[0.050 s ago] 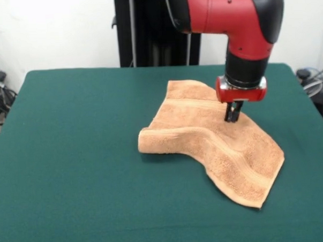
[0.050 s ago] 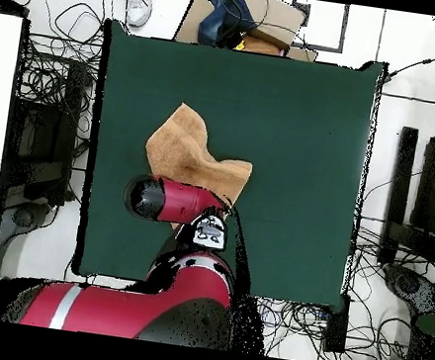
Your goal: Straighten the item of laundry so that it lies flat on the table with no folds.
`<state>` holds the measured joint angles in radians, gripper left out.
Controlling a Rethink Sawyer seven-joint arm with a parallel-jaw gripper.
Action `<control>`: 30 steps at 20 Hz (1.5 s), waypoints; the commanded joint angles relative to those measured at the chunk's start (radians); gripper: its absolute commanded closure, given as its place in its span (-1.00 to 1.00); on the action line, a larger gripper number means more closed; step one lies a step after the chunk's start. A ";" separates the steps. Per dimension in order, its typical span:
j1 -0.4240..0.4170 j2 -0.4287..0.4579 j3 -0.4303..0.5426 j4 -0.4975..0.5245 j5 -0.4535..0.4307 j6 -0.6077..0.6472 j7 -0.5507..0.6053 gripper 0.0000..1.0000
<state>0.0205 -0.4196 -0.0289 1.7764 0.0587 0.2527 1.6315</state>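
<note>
The towel (image 1: 216, 145) lies bumpy on the green table (image 1: 72, 157), one edge folded. The gripper (image 1: 233, 113) pinches it near another edge, fingers close together.

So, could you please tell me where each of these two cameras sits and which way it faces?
Front view: across the table from the robot, facing it; shows the towel, the red arm's wrist and the pincer down at the towel.
Overhead view: above the table, looking straight down; the red arm reaches up from the bottom over the towel.
Both show the green table, the tan towel and the arm, turned half round against each other.
</note>
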 commanded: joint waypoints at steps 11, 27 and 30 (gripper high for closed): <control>0.114 0.069 0.112 0.060 0.075 -0.099 0.256 1.00; -0.210 0.021 0.096 0.215 -0.064 -0.251 0.173 1.00; -0.206 0.058 0.111 0.202 -0.064 -0.294 0.189 1.00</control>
<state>-0.1412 -0.4392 0.0462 1.9122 0.0399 0.0737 1.6315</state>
